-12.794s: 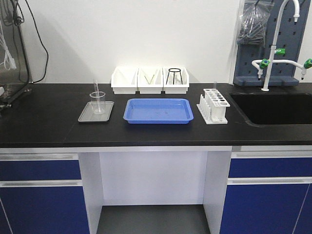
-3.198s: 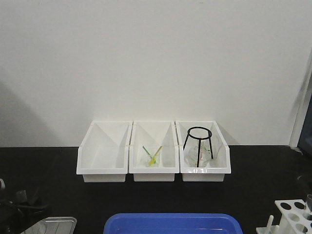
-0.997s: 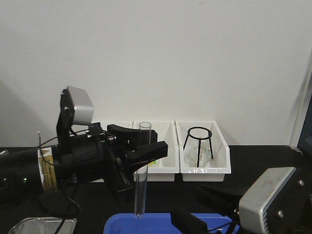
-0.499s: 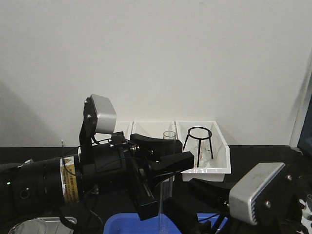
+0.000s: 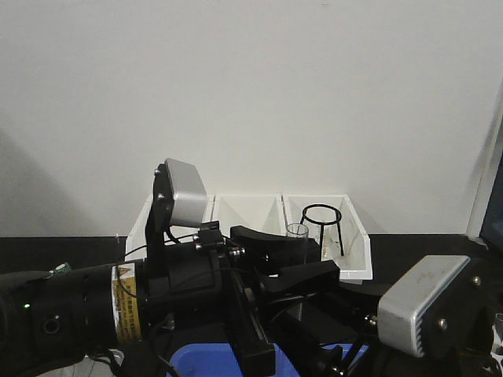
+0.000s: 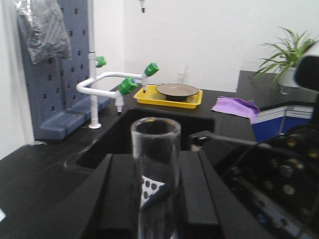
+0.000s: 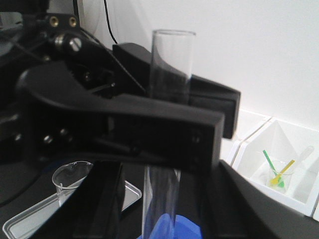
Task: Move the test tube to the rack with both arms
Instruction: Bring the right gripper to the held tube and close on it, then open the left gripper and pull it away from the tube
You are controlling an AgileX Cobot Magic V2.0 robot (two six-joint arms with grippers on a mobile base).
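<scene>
Test tube (image 5: 297,233): sits further right and lower, rim now before the right bin (image 5: 355,236), not the middle bin (image 5: 247,208). Left gripper (image 5: 302,261): shifted right likewise.

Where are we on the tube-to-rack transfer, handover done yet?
Done: the test tube is picked up and held upright in the left gripper. In hand: the handover. The right gripper is open with its fingers either side of the tube's lower part, not closed on it. Left: right-arm grasp, left release, then placing it in the rack, which isn't clearly in view.
</scene>
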